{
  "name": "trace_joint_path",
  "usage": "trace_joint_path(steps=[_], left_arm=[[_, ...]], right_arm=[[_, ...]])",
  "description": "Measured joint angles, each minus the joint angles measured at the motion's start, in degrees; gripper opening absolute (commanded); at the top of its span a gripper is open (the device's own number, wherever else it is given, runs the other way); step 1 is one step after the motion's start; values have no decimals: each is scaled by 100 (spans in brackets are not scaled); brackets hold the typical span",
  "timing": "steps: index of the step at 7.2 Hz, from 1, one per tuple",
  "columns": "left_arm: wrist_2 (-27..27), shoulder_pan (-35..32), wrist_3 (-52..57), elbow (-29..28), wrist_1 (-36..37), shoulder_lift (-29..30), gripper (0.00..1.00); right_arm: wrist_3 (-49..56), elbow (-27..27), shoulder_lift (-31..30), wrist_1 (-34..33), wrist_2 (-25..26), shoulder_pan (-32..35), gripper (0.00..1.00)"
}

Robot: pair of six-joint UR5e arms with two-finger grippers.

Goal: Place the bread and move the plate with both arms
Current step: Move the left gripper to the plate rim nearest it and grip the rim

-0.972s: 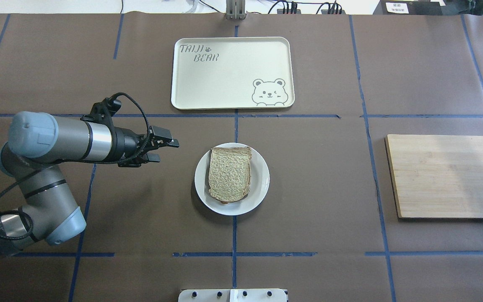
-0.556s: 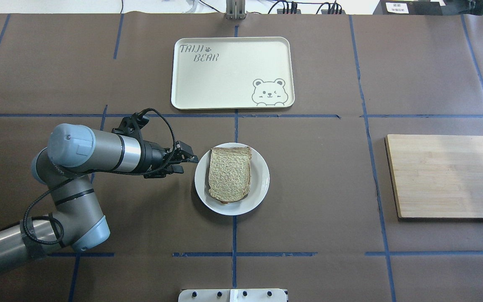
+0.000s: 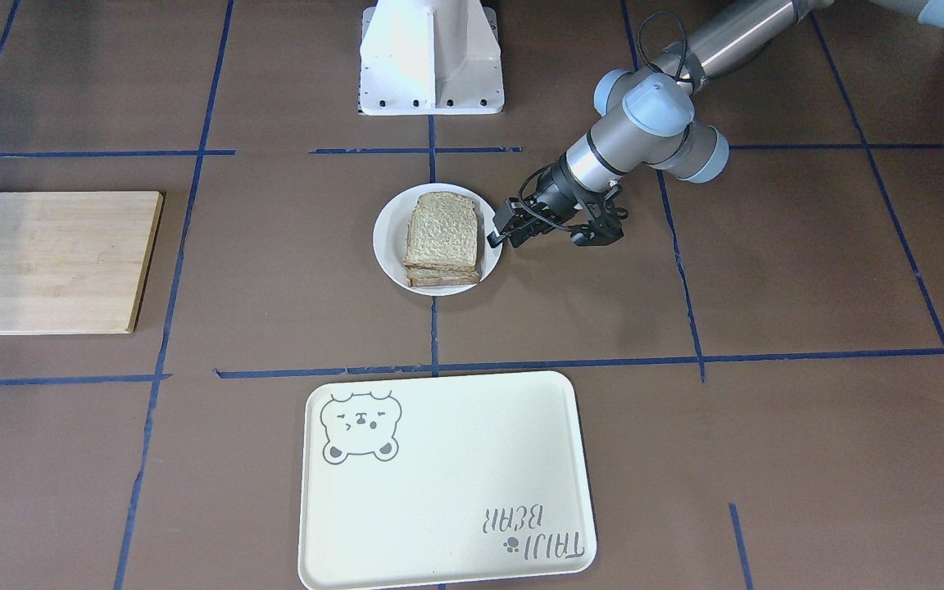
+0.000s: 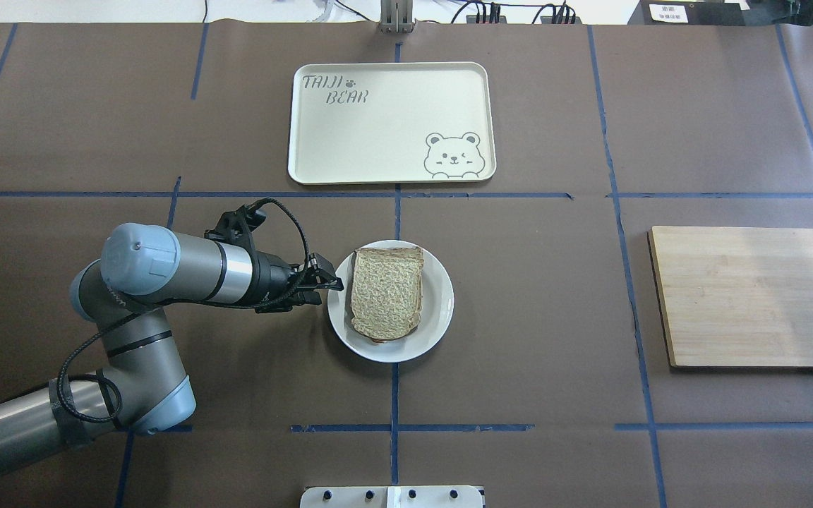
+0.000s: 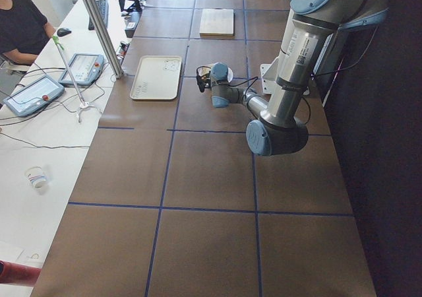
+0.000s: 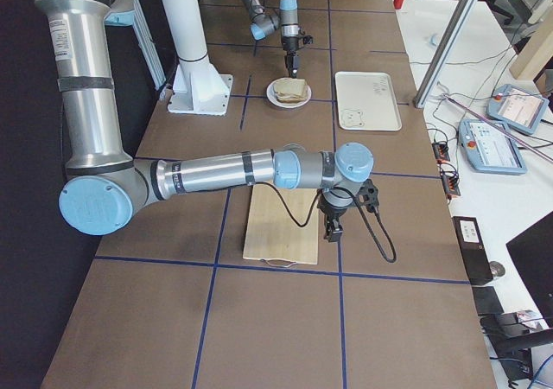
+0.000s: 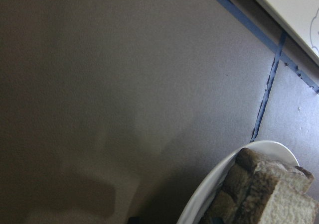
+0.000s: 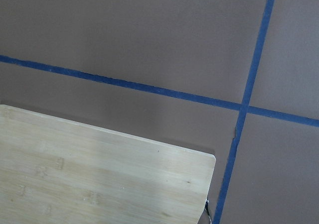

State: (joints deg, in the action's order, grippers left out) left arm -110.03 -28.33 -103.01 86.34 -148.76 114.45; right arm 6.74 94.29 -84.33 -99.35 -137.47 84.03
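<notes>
Two fingers of the left end effector stand apart, tips at the rim of the plate, which lies just ahead with the bread on it. A good grip likely needs one finger under the rim, one over, short of the bread, then a firm close. Whether the right end effector, near the board, is clenched or released I cannot tell.

The left arm was bent at the elbow, its forearm lying nearly level and its wrist low. The left tool pointed down at a slant with its jaws apart. The right arm lay stretched out level, the right tool pointing down; how its jaws stood could not be told.
</notes>
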Motion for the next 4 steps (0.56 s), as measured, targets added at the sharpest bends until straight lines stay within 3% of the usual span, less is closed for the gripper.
trace_joint_path(steps=[2, 4], left_arm=[[85, 154, 0, -3, -16, 33, 42], [102, 242, 0, -3, -30, 48, 41]], right_arm=[[2, -6, -4, 3, 1, 16, 100], [1, -6, -4, 3, 1, 24, 100]])
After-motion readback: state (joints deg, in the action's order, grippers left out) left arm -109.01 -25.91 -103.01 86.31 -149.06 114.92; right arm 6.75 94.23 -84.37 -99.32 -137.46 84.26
